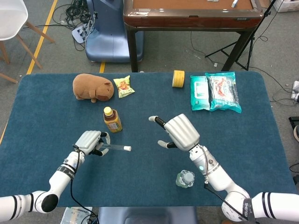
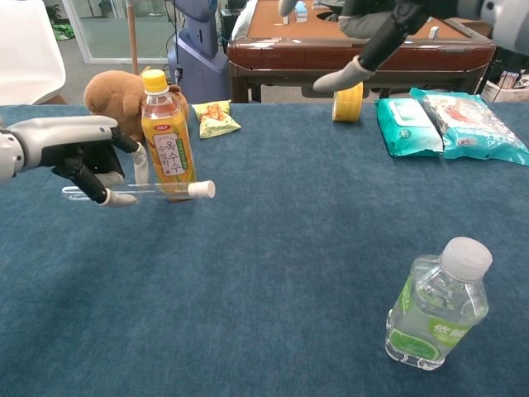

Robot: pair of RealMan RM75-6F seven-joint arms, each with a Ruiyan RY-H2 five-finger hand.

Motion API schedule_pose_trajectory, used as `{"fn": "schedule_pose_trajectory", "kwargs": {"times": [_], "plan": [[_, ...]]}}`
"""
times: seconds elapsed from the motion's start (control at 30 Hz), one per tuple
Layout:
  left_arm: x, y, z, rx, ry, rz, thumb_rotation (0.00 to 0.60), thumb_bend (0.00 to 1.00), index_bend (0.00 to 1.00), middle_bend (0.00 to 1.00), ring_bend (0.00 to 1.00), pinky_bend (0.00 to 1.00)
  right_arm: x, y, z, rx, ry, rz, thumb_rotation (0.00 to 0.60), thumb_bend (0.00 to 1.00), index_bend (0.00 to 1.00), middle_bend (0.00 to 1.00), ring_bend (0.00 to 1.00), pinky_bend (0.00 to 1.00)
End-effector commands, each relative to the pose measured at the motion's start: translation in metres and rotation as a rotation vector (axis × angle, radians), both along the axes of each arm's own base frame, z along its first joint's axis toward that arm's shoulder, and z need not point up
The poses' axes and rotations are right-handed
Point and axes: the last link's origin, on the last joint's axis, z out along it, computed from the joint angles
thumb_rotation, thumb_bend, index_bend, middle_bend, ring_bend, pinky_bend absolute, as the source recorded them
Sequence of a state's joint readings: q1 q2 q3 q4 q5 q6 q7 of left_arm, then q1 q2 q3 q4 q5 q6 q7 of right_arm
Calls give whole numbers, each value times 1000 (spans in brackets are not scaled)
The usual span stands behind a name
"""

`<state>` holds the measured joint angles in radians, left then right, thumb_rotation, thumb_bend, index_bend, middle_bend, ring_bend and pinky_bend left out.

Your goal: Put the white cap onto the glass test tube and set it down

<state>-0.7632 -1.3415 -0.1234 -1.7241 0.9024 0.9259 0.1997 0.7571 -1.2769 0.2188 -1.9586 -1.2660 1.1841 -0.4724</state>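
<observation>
My left hand (image 1: 90, 142) (image 2: 78, 153) holds the glass test tube (image 1: 114, 147) (image 2: 136, 193) level above the blue table, gripping it near its closed end. The white cap (image 1: 127, 148) (image 2: 201, 189) sits on the tube's open end, pointing right. My right hand (image 1: 181, 132) hovers over the middle of the table with its fingers spread and nothing in it; in the chest view only its fingers (image 2: 343, 76) show at the top.
A tea bottle (image 1: 112, 120) (image 2: 166, 136) stands just behind the tube. A small water bottle (image 1: 185, 178) (image 2: 434, 306) stands at the front right. A plush toy (image 1: 92, 87), snack bag (image 1: 123, 86), tape roll (image 1: 178, 78) and wipe packs (image 1: 215, 91) lie along the far side.
</observation>
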Motion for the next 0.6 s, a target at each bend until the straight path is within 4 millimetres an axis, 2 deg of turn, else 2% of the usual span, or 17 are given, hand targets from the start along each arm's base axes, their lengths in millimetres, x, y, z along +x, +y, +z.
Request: {"fn": "schedule_pose_trajectory", "kwargs": {"times": [0.03,0.4,0.6], "plan": [[-1,1,-18,21,66,-16,600,335,647,934,929,980,-14,0,10,-25,13,-35,600,71,283,983,1000,1000],[7,5,-55,20,148,-32,600,335,645,928,926,980,-41,2,36,-87,20,-95,600,71,283,983,1000,1000],[5,5,-63,1,192,-32,600,334,570,926,924,980,-50,4,43,-98,7,-118,600,70,283,983,1000,1000]]}}
